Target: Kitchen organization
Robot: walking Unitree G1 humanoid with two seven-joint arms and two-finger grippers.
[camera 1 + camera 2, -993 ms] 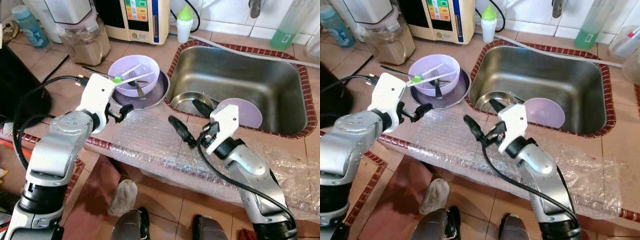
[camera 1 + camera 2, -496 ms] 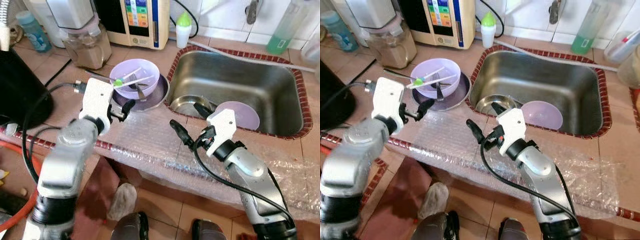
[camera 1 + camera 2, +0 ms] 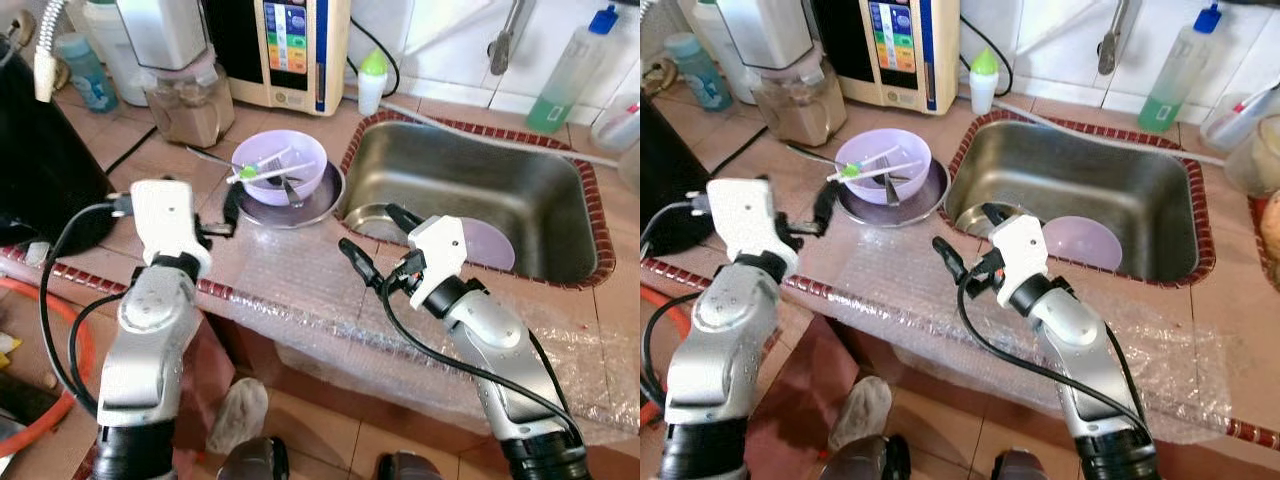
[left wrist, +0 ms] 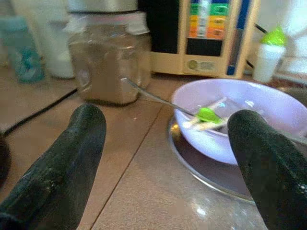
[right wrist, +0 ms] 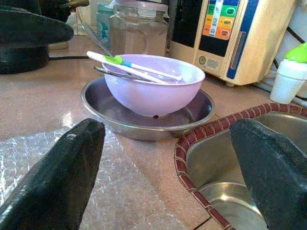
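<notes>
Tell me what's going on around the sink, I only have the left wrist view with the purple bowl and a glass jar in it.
Observer: A second purple bowl lies inside the sink, beside a steel dish.
Operator: Where's the right gripper?
Observer: The right gripper hovers open over the sink's front left corner, above the bubble wrap, holding nothing.
Operator: How close is my left gripper to the counter bowl?
Observer: The left gripper is open just left of the steel plate under the counter bowl, not touching it.
Operator: Anything behind the sink?
Observer: A green liquid bottle with a blue cap stands there.
</notes>
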